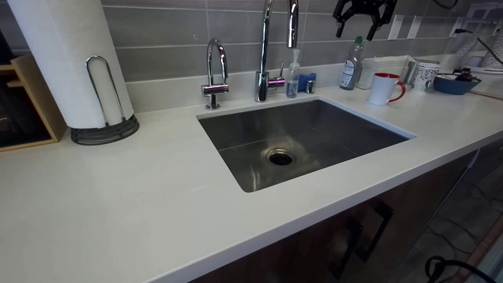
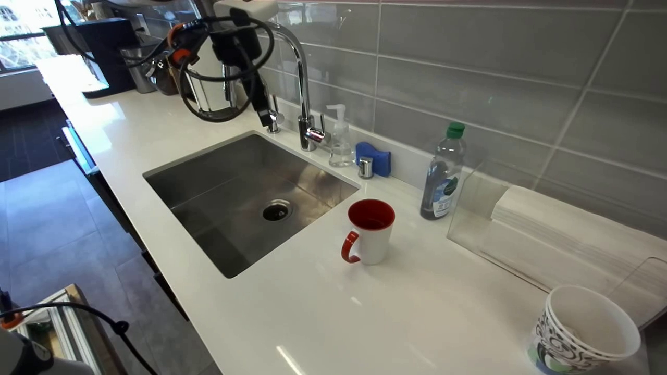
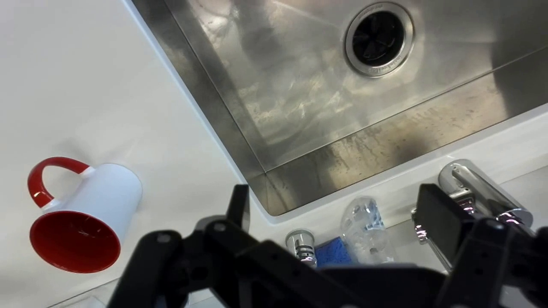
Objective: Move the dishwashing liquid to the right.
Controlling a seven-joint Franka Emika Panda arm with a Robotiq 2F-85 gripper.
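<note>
At the back of the counter, in an exterior view, locate the dishwashing liquid, standing upright just beside a clear holder and behind the white mug. Note the gripper high overhead, spread wide, pinching nothing. In an exterior view, observe a translucent body, apparently part full, beneath a green cap; expect moderate weight, squeezable plastic and a slick surface, especially if wet. Grasp across the mid-body, not at the cap; apply light, even pressure to avoid denting or squirting. Observe also the arm extended above the sink, with the gripper directed downward and well apart from the dishwashing liquid. In the wrist view, confirm wide-set fingertips, with a sink corner and pump bottle showing between; cannot identify the dishwashing liquid there.
</note>
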